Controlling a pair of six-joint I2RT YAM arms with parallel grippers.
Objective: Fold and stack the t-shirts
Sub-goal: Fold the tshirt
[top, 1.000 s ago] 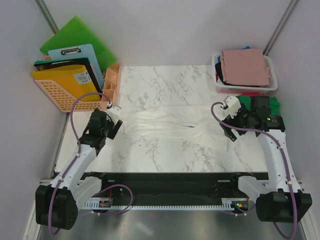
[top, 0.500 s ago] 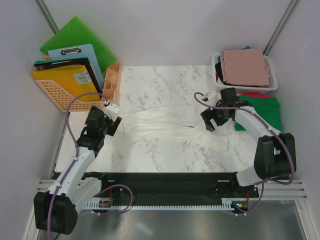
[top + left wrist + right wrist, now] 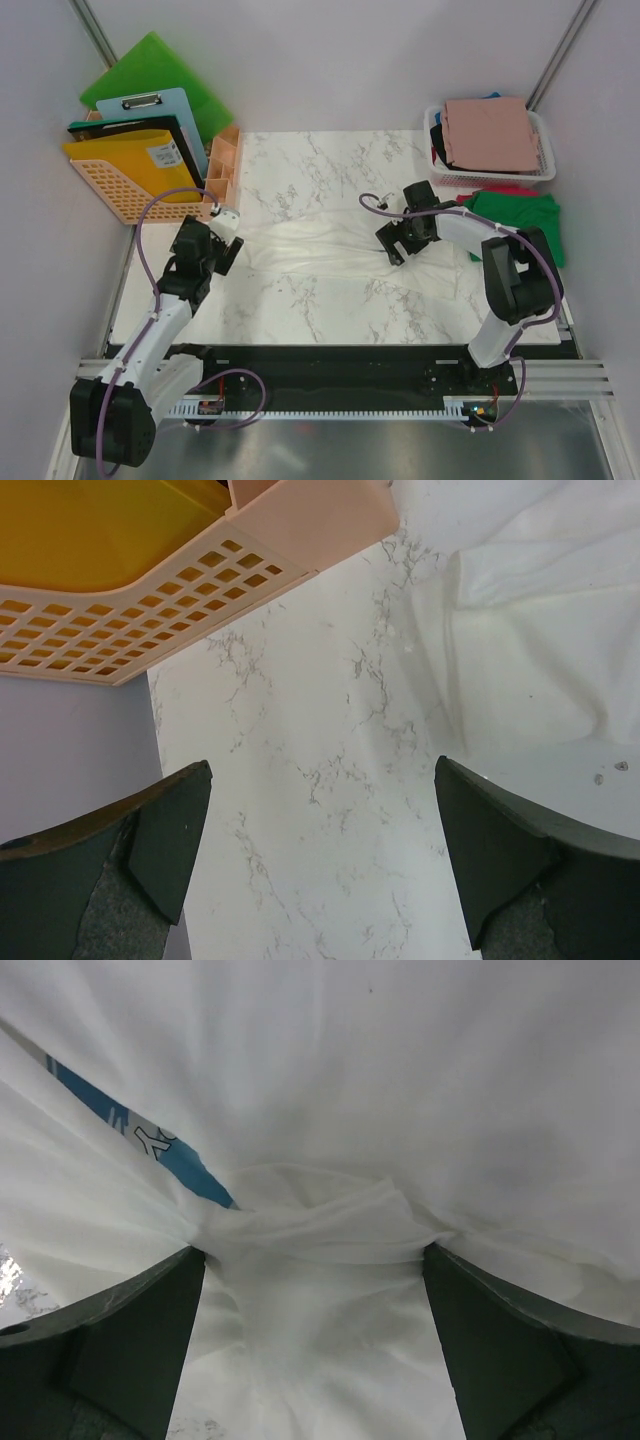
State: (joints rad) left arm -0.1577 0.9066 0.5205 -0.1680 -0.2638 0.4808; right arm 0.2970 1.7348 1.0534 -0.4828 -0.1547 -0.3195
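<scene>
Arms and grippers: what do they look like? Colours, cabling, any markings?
The left arm and right arm have white link shells with black joint housings and black bases. A purple cable loops loosely along each. The left gripper and right gripper have dark grey-green, wedge-shaped fingers with a matte finish. No markings are legible.

My arms (image 3: 152,328) are white links with black joints, and a purple cable (image 3: 139,235) loops along each. My left hand (image 3: 226,242) and right hand (image 3: 392,243) are black; the fingers (image 3: 170,825) are dark grey wedges. The bases (image 3: 108,425) are black.
</scene>
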